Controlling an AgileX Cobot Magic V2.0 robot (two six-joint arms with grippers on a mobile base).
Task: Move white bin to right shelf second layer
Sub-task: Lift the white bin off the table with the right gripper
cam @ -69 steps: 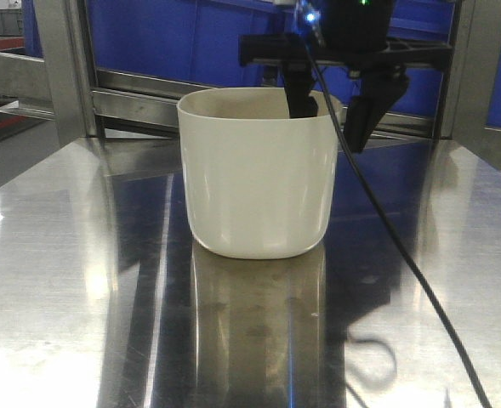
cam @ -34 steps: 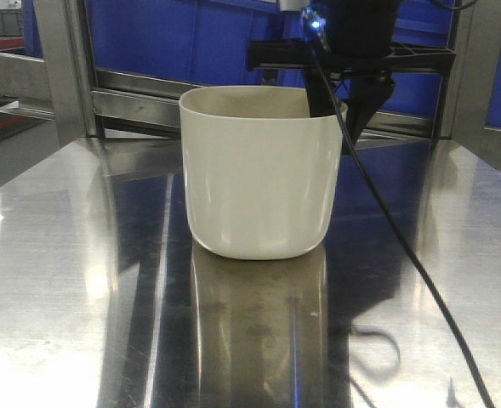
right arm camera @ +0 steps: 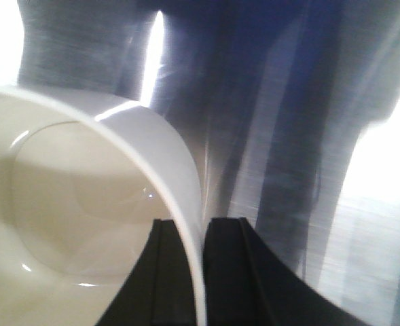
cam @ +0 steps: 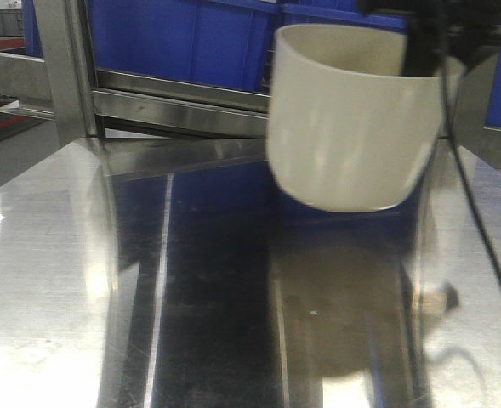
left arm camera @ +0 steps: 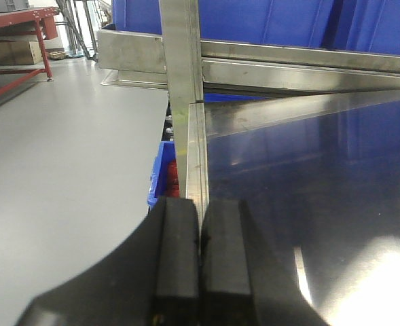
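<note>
The white bin hangs tilted above the steel tabletop at the upper right of the front view, blurred by motion. My right gripper is shut on the bin's right rim, one finger inside and one outside the wall. In the right wrist view the rim runs between the two pads of the right gripper, and the bin's hollow fills the left side. My left gripper is shut on nothing, over the table's left edge. The right shelf second layer is out of view.
Blue crates sit on a steel rack rail behind the table. A steel upright stands at the back left. A black cable hangs down at the right. Beside the table's left edge is grey floor.
The bin has left the tabletop, rising and shifting right with the right gripper, and now tilts. A second ago the gripper's fingers were already closed on its rim.
</note>
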